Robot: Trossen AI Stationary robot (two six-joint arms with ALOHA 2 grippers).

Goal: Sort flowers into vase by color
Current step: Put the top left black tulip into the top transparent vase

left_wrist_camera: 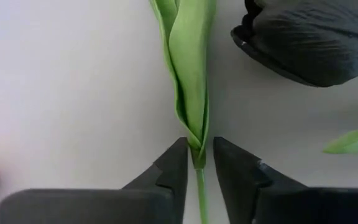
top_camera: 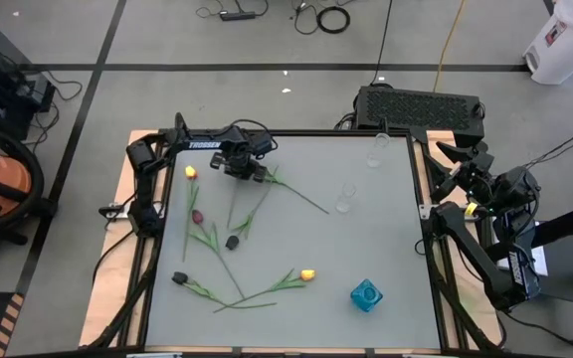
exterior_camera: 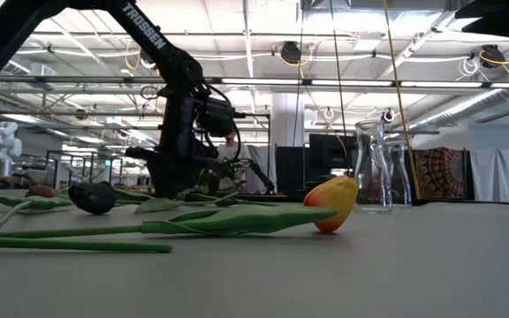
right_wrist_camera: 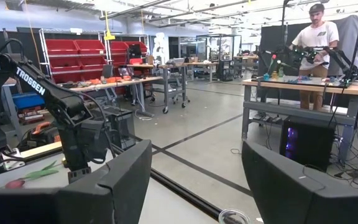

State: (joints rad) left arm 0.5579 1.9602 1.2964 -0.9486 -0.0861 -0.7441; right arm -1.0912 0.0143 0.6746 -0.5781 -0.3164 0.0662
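Note:
Several tulips lie flat on the table: a yellow one (top_camera: 191,172), a pinkish red one (top_camera: 198,216), two dark ones (top_camera: 232,242) (top_camera: 180,277) and a yellow-orange one (top_camera: 307,273). My left gripper (left_wrist_camera: 201,155) points straight down at the table's far left (top_camera: 250,171). It is open by a narrow gap, with one finger on each side of a green stem (left_wrist_camera: 201,186), just where a leaf (left_wrist_camera: 191,62) begins. A dark tulip head (left_wrist_camera: 309,37) lies close by. My right gripper (right_wrist_camera: 197,168) waits open and level off the table's right edge.
Two clear glass vases (top_camera: 379,149) (top_camera: 344,199) stand at the far right of the table, and a blue vase (top_camera: 366,295) stands near the front right. Crossing stems and leaves cover the left half. A person stands at a bench far behind (right_wrist_camera: 316,31).

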